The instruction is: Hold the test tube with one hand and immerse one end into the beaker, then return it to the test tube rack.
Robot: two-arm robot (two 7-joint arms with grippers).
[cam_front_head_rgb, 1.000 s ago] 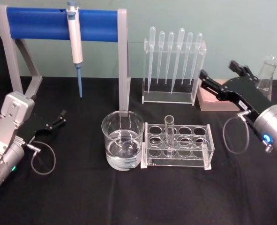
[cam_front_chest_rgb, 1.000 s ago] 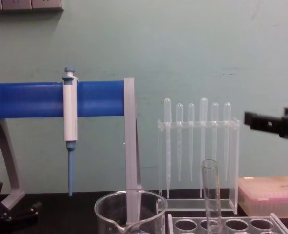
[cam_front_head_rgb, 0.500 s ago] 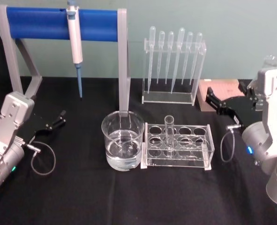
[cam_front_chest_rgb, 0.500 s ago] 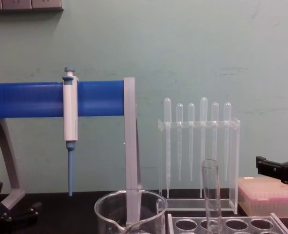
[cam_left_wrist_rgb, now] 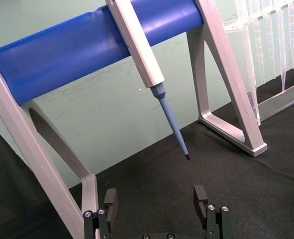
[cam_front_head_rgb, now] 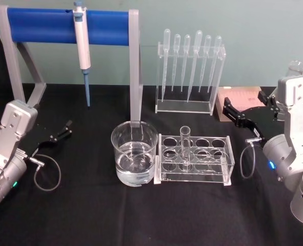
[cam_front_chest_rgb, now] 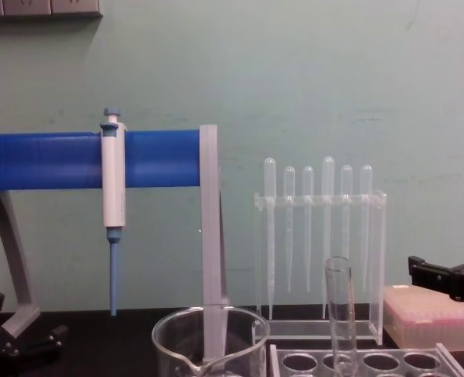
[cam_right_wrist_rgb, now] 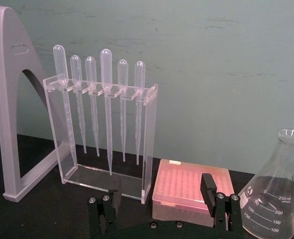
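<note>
Tube [cam_front_head_rgb: 184, 145] upright in rack [cam_front_head_rgb: 194, 159], right of beaker [cam_front_head_rgb: 134, 153]. Right gripper [cam_front_head_rgb: 237, 115] right of rack, fingers wide, empty. Left gripper [cam_front_head_rgb: 63, 131] left of beaker, fingers wide, empty.

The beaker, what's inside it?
The beaker holds clear liquid in its lower part and nothing else. The test tube stands upright in the clear rack beside it, not in it.

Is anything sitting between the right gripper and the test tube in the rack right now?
Nothing visible stands between them. The right gripper is open, low over the table by the pink tip box, and the test tube stands upright in the clear rack, its top free above the holes.
</note>
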